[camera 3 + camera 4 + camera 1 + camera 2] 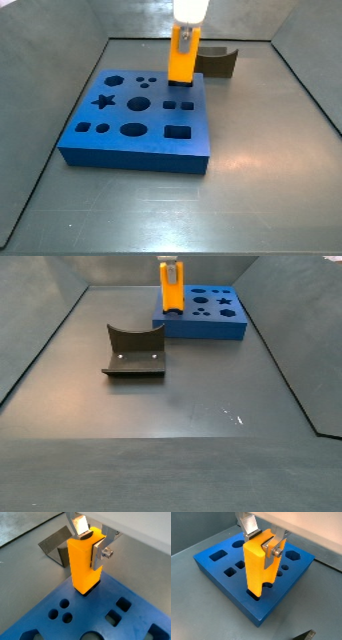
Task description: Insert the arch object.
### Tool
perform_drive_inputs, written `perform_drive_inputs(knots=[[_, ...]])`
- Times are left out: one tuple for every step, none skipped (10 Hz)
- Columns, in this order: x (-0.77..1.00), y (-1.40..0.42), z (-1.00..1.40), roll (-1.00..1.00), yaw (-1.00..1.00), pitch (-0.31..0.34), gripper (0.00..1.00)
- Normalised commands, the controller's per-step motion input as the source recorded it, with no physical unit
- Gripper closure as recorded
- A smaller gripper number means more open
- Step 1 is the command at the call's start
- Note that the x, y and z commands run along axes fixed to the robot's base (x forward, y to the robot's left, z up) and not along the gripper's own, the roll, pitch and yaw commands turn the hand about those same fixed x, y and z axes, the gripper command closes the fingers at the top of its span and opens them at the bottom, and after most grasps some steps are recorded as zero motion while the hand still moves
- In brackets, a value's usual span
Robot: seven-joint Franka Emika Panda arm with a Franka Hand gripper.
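The arch object (85, 564), a tall orange-yellow block, stands upright in my gripper (91, 543). The silver fingers (81, 527) are shut on its upper end. Its lower end meets a slot near the edge of the blue board (93, 619), on the side nearest the fixture. It also shows in a wrist view (260, 567) with the gripper (264, 543) over the board (218, 567). In both side views the block (182, 60) (171, 291) stands at the board's edge (134, 135) (214, 321) under the gripper (187, 32) (170, 266).
The dark fixture (218, 62) (134, 351) stands on the grey floor just beside the board, close behind the block (53, 547). The board has several cut-out holes: round, square and star-shaped (103, 100). Grey walls ring the floor.
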Motion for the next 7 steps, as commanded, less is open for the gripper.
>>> perform_drive_inputs(knots=[[0.00, -0.08, -0.23, 0.16, 0.02, 0.044, 1.00], [0.00, -0.09, -0.15, 0.15, 0.03, 0.049, 1.00], [0.06, -0.12, -0.09, 0.09, 0.00, 0.043, 1.00], [0.18, -0.12, -0.09, 0.07, 0.00, 0.060, 1.00], [0.23, -0.06, -0.13, 0.07, 0.00, 0.064, 1.00], [0.25, 0.00, -0.19, 0.07, 0.00, 0.057, 1.00], [0.21, 0.00, -0.23, 0.07, 0.02, 0.036, 1.00]])
